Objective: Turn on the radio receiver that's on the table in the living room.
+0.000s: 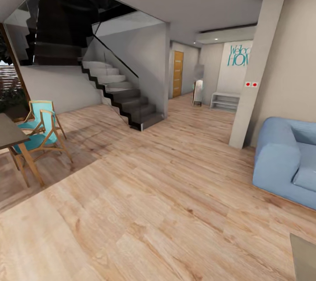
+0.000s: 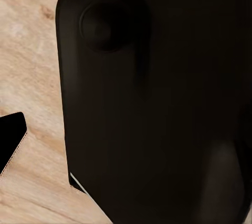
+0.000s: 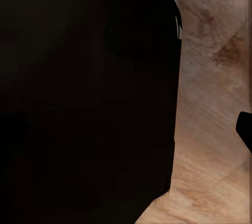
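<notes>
The robot is looking across the wood floor (image 1: pixel 153 202). A grey surface (image 1: pixel 305 257) corner is peeking in low on the right, beside the blue sofa (image 1: pixel 285 162), so the right arm is likely nearer. I cannot tell whether either end effector is open.

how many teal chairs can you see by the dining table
2: one teal chair beside the dark table at the left edge of the head view, and a second teal chair just behind it, nearer the wall. More may be hidden beyond the picture's left edge.
</notes>
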{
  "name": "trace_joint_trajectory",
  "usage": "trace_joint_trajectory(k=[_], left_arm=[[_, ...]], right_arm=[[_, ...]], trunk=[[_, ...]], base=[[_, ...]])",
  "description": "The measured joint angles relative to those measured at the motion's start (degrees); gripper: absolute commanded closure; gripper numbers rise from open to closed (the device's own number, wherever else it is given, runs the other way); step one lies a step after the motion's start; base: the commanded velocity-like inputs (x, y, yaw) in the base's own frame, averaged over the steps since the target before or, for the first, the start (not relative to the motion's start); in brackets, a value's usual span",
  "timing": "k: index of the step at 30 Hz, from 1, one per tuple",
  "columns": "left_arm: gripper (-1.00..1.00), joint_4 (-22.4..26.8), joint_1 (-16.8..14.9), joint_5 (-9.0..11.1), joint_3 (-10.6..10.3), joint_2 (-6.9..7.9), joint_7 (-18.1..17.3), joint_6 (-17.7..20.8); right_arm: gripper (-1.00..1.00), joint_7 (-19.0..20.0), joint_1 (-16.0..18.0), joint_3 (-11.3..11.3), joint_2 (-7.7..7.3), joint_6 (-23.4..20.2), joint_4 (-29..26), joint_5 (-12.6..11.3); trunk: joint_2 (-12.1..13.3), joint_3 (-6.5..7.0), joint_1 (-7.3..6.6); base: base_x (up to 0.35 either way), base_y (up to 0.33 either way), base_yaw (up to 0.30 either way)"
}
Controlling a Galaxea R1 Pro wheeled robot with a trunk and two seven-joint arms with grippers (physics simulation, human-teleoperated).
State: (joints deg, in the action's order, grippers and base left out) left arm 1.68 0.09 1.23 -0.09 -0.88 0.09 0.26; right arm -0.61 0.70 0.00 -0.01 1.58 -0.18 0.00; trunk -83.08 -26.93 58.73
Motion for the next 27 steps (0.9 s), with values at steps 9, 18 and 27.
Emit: trace_joint_trajectory(k=[9,18,27], left_arm=[[-1.0,0.0,0.0,0.0,0.0,0.0,0.0,0.0],[-1.0,0.1,0.0,0.0,0.0,0.0,0.0,0.0],[-1.0,0.1,0.0,0.0,0.1,-0.08,0.0,0.0]], right_arm=[[-1.0,0.0,0.0,-0.1,-0.08,0.0,0.0,0.0],[-1.0,0.0,0.0,0.0,-0.08,0.0,0.0,0.0],[-1.0,0.0,0.0,0.2,-0.08,0.0,0.0,0.2]], trunk=[[0.0,0.0,0.0],[0.0,0.0,0.0],[0.0,0.0,0.0]], base=[[0.324,0.0,0.0],[0.324,0.0,0.0],[0.324,0.0,0.0]])
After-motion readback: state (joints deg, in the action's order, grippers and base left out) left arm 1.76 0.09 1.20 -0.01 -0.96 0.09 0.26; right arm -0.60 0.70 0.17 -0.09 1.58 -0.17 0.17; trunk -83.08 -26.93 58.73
